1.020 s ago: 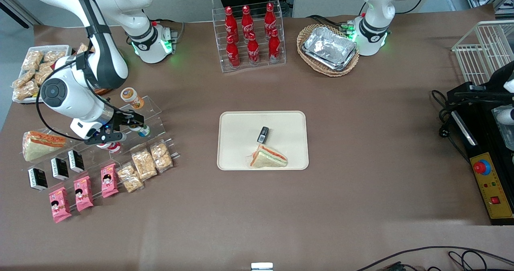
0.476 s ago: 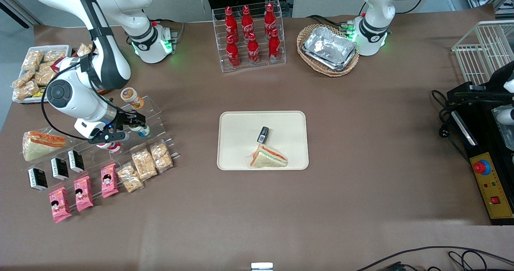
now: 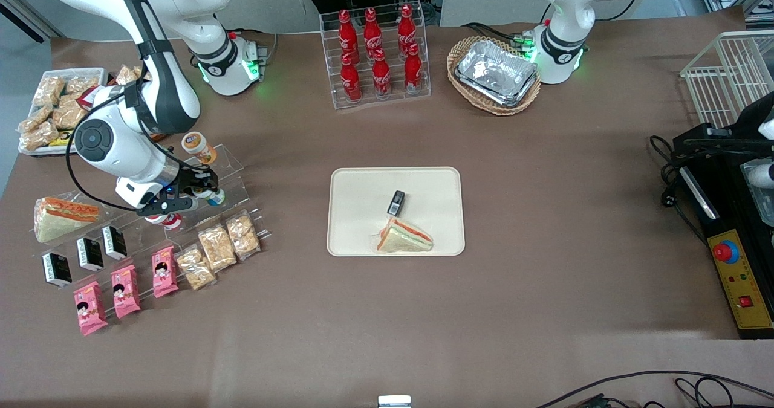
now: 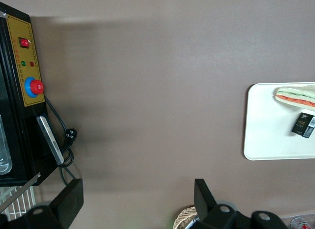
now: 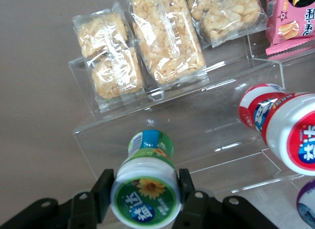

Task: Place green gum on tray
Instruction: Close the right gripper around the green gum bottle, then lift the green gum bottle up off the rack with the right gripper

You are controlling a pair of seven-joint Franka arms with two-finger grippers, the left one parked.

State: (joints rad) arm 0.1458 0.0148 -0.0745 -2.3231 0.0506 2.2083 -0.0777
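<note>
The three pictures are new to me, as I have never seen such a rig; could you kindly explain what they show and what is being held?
Two white robot arms stand at a brown table. One picture looks down from the front; the others come from cameras on each arm's wrist. The working arm's gripper is over a clear display stand among snack packets, with its fingers shut on the green gum, a small green-lidded bottle. In mid-table lies the cream tray, the gum's destination, already holding a sandwich and a small dark packet.

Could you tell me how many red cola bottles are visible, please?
6, all in the clear acrylic rack: three red cola bottles nearer the front camera, three in the higher row. None seems hidden. The tool grips the green gum at the clear stepped stand.
</note>
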